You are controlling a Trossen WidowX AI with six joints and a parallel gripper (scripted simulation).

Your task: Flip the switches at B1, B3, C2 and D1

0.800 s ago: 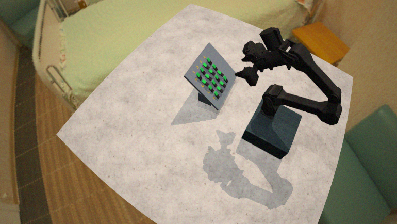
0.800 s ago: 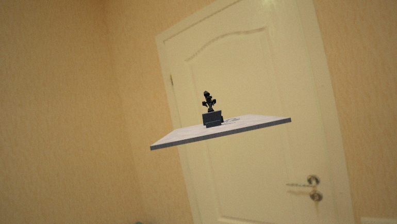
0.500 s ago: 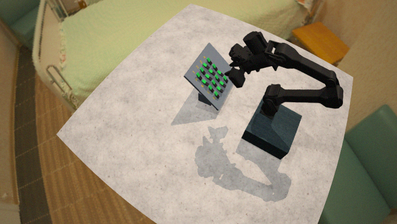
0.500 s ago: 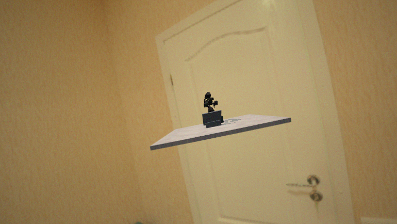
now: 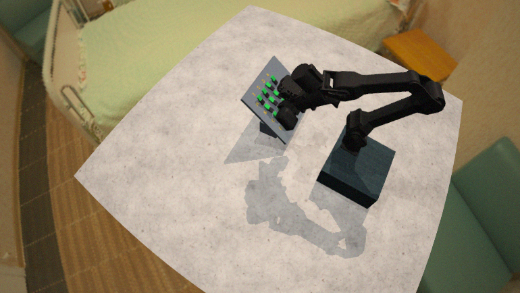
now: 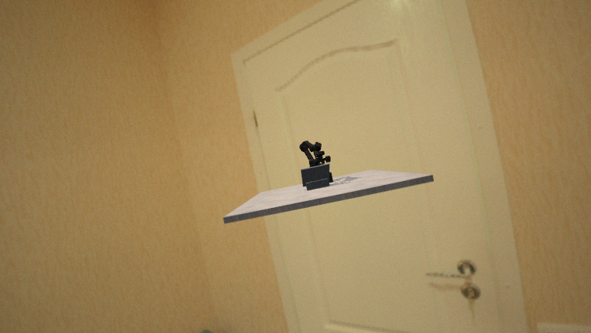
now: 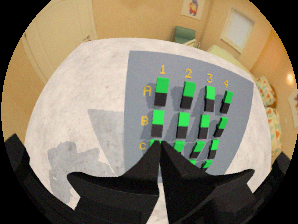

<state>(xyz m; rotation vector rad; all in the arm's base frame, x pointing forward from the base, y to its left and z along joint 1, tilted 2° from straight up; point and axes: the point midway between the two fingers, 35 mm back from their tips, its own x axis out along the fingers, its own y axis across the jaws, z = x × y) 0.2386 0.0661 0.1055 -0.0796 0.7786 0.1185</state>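
The grey switch panel (image 5: 273, 66) (image 7: 137, 67) stands tilted; its back (image 6: 315, 174) shows in the exterior view. My gripper (image 7: 159, 144) is shut and empty. In the wrist view its tips cover the panel's lower left, just below and right of C1's visible green part. Contact is hard to tell. B1 (image 5: 267, 106) (image 7: 157, 124) and B3 (image 7: 204, 126) show green on the end toward row A and black on the near end. C2 (image 7: 178, 146) shows green at its upper part; its lower part is hidden. D1 is hidden behind the fingers.
Row A switches, including A1 (image 7: 161, 92) and A4 (image 7: 226, 102), stand beyond row B. B2 (image 7: 183, 125) is between B1 and B3. The arm's dark base block (image 5: 364, 167) stands on the pale table (image 5: 163, 145), near the panel's near edge.
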